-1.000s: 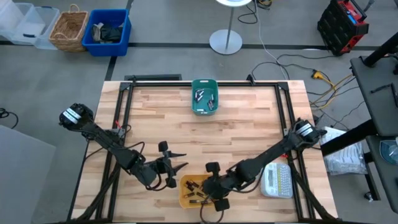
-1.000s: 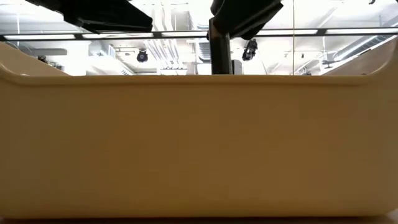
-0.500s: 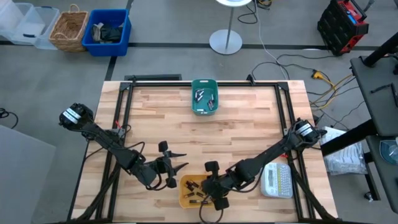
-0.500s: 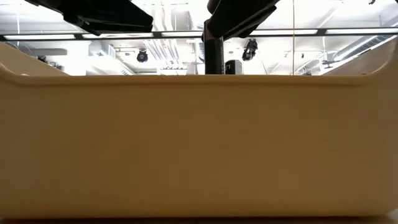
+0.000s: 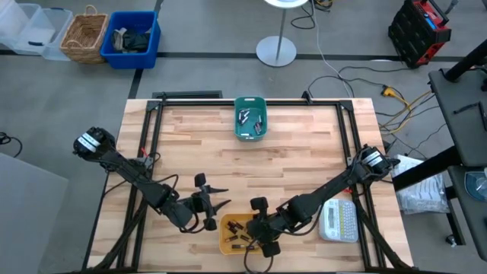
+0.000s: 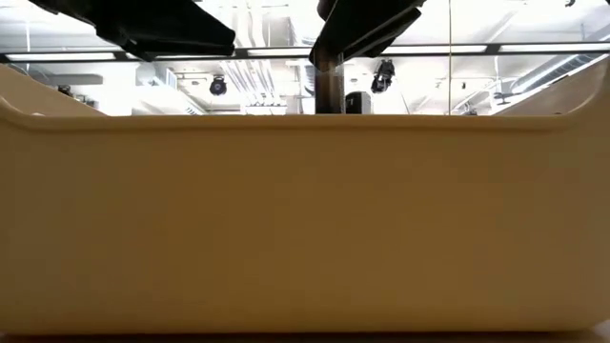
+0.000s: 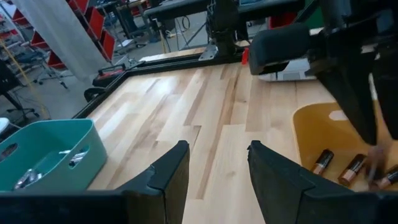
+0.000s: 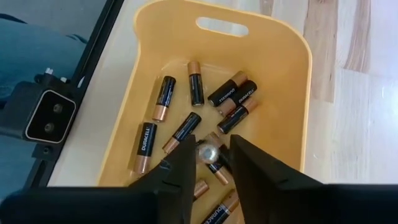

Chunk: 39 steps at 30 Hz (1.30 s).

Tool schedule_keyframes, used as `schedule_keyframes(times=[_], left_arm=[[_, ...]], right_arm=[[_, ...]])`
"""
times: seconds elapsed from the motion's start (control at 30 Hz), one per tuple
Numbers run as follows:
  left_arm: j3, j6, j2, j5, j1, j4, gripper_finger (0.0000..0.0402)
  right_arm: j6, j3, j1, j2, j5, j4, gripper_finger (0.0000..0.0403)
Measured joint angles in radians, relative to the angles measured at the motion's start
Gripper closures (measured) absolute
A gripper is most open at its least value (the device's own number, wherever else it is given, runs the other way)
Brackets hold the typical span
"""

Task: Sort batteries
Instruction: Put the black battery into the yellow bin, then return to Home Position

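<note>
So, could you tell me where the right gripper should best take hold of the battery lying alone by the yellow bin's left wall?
Probably across the middle of that Duracell battery, coming straight down from above. It lies flat, apart from the other cells, so the right gripper could straddle its round body, though the yellow bin wall leaves little room on that side.

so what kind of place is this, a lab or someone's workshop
Most likely a robotics lab or workshop. A wooden table on a metal frame stands on a bare grey floor, cables trail across it, and red shelving and other equipment fill the room behind.
</note>
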Motion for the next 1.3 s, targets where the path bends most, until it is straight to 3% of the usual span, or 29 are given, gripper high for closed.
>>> schedule_keyframes(times=[0.17,0.37,0.53,0.67,0.77,0.93,1.13,1.3], left_arm=[[0.0,0.06,0.001,0.044,0.0,0.057,0.0257],[0.0,0.108,0.001,-0.027,0.004,0.089,0.0257],[0.0,0.08,0.001,-0.019,0.004,0.106,0.0257],[0.0,0.13,0.001,-0.01,0.007,0.131,0.0257],[0.0,0.172,0.001,0.099,0.038,0.212,0.0257],[0.0,0.212,0.0,0.422,0.118,0.27,0.0257],[0.0,0.213,-0.003,0.443,0.19,0.274,0.0257],[-0.006,0.225,-0.028,0.455,0.215,0.266,0.0257]], right_arm=[[-0.009,0.0,0.0,0.0,0.004,0.001,0.0291],[-0.088,0.0,0.0,0.0,0.066,0.0,0.0259],[-0.18,0.0,0.002,-0.008,0.138,0.015,0.0253],[-0.283,0.0,-0.007,-0.01,0.125,0.106,0.0263],[-0.35,0.0,-0.016,-0.02,0.098,0.149,0.0274],[-0.378,-0.006,-0.029,-0.061,0.019,0.135,0.0292],[-0.402,-0.075,-0.031,-0.139,0.015,0.145,0.0311],[-0.426,-0.202,-0.033,-0.25,0.015,0.254,0.0324]])
